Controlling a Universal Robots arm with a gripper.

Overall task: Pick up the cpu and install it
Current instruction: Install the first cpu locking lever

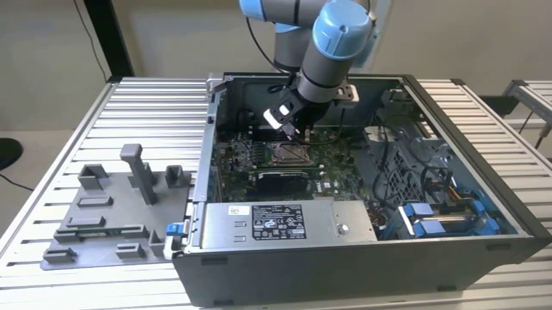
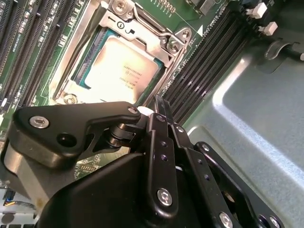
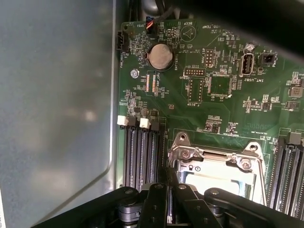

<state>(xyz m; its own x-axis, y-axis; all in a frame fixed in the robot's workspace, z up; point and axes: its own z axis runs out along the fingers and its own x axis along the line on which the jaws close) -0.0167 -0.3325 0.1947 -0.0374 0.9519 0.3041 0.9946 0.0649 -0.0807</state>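
The cpu (image 2: 121,66) lies flat in the motherboard's socket, its pale silvery top facing up inside the metal frame (image 2: 142,23). My gripper (image 2: 160,102) hovers just above the socket's edge, its two thin fingers pressed together with nothing between them. In the first wrist view the shut gripper (image 3: 169,172) points at the frame (image 3: 190,154), with a strip of the cpu (image 3: 213,176) showing behind it. In the exterior view the gripper (image 1: 291,132) hangs inside the open computer case, just above the socket (image 1: 288,153).
Memory slots (image 3: 140,156) flank the socket, close to the fingers. The case's grey wall (image 3: 57,104) rises beside the board. A power supply (image 1: 276,223) and blue brackets (image 1: 431,216) fill the case's near side. A grey fixture (image 1: 112,213) sits on the table at the exterior view's left.
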